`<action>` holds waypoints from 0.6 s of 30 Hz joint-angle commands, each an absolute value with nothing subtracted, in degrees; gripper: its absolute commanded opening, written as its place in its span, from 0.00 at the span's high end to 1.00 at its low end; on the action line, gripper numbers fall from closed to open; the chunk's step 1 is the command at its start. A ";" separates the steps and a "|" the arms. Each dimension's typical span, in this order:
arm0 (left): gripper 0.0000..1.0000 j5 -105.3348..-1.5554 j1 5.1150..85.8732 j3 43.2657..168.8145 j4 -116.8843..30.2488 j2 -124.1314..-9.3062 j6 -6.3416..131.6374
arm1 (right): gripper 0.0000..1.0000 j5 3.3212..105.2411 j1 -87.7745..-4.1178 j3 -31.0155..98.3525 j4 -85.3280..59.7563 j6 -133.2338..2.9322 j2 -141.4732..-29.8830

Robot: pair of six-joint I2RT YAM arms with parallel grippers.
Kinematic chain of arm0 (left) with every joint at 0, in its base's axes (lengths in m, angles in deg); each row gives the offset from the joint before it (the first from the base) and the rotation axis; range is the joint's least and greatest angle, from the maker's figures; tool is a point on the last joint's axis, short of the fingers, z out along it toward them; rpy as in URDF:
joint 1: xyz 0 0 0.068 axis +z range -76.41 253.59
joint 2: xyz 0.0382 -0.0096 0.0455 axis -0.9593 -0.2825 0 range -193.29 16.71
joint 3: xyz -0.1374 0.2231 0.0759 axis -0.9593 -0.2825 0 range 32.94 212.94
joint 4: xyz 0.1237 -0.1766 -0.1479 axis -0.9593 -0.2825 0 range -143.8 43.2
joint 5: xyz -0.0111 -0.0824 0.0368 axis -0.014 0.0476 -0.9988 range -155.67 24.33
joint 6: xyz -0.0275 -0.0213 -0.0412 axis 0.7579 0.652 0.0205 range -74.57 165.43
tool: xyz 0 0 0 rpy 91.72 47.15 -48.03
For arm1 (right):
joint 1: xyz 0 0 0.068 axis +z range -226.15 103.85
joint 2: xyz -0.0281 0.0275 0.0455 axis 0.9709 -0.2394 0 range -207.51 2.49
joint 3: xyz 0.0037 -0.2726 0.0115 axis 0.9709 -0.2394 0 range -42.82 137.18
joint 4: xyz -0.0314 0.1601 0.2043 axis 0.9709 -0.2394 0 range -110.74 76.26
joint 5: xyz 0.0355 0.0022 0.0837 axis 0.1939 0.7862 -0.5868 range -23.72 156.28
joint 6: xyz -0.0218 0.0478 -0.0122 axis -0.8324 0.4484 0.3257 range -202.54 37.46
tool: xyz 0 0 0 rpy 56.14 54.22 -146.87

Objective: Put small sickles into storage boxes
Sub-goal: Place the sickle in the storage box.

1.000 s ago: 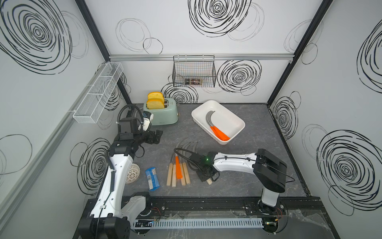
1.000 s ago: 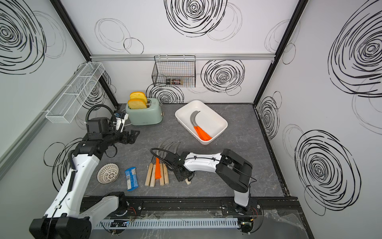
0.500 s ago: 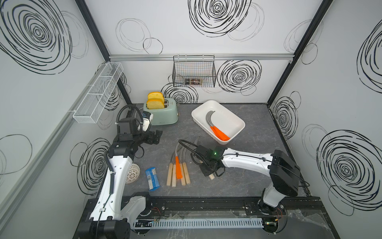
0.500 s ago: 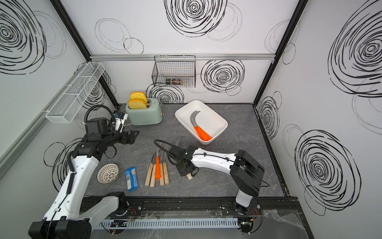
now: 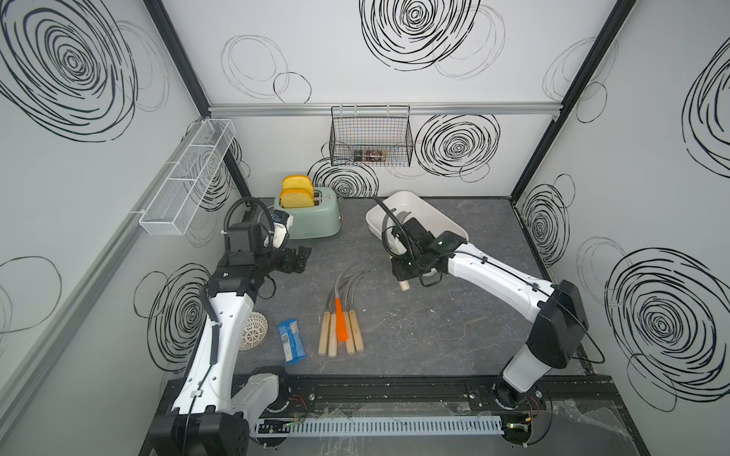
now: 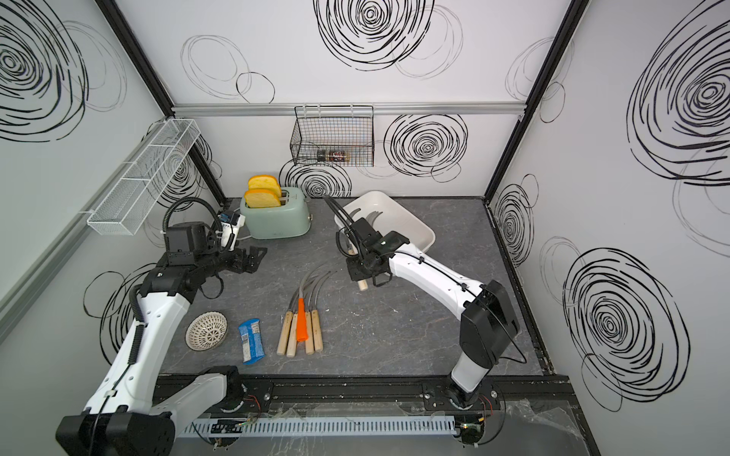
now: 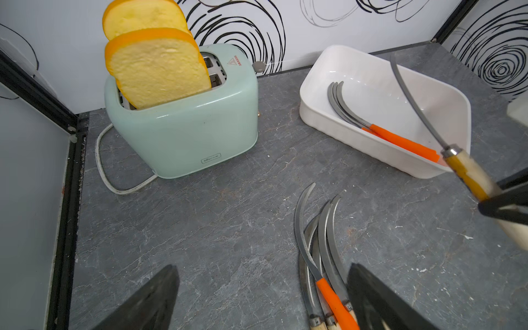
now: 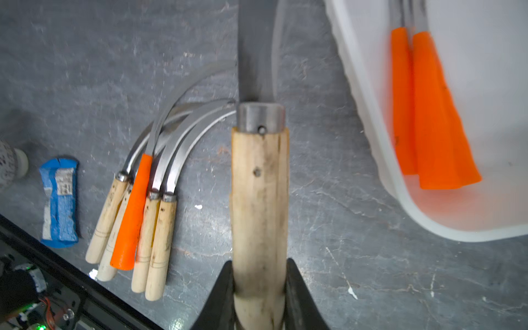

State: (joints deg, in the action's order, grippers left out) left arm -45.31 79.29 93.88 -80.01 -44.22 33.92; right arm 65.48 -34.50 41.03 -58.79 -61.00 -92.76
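Note:
My right gripper [image 5: 407, 268] [image 8: 258, 265] is shut on the pale wooden handle of a small sickle [image 8: 258, 185] [image 7: 468, 174]. It holds the sickle off the table beside the near corner of the white storage box [image 5: 434, 209] [image 6: 418, 225], with the blade pointing toward the box. Three orange-handled sickles [image 7: 400, 143] [image 8: 428, 114] lie inside the box. Several more sickles [image 5: 339, 319] [image 6: 302, 323], wooden-handled with one orange, lie bundled on the table near the front. My left gripper [image 5: 300, 258] [image 7: 263, 271] hovers open and empty by the toaster.
A mint toaster [image 5: 312, 221] with two bread slices stands at the back left. A blue packet [image 5: 290, 339] and a white perforated dome [image 5: 254, 331] lie front left. A black wire basket [image 5: 371, 136] and a white mesh rack [image 5: 185, 185] hang on the walls.
My right arm has carried the wooden-handled sickle up from beside the bundle and back toward the box. The left arm has barely moved.

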 commanded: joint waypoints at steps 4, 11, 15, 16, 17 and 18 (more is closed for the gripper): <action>0.04 -43.74 79.66 96.50 -77.98 -44.73 34.01 | 1.00 64.52 -41.84 47.44 -62.91 -67.28 -95.96; 0.04 -43.26 79.66 96.22 -77.81 -44.73 34.00 | 1.00 62.23 -48.65 51.41 -63.03 -70.04 -100.58; 0.04 -43.26 79.64 96.13 -77.67 -44.79 33.76 | 1.00 65.36 -49.21 54.27 -63.48 -72.12 -104.53; 0.04 -43.19 79.66 96.17 -77.64 -44.80 33.84 | 1.00 66.01 -49.27 55.15 -63.41 -72.74 -105.64; 0.04 -43.17 79.66 96.14 -77.42 -44.74 33.92 | 1.00 66.57 -49.42 55.92 -63.40 -73.28 -106.64; 0.04 -43.25 79.66 96.13 -77.39 -44.83 34.15 | 1.00 67.85 -49.35 56.66 -63.39 -73.40 -107.49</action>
State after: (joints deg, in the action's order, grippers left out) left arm -44.33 79.29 94.58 -79.66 -44.70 33.96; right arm 65.31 -49.54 53.86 -62.18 -70.39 -106.09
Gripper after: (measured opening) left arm 0.962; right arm 0.258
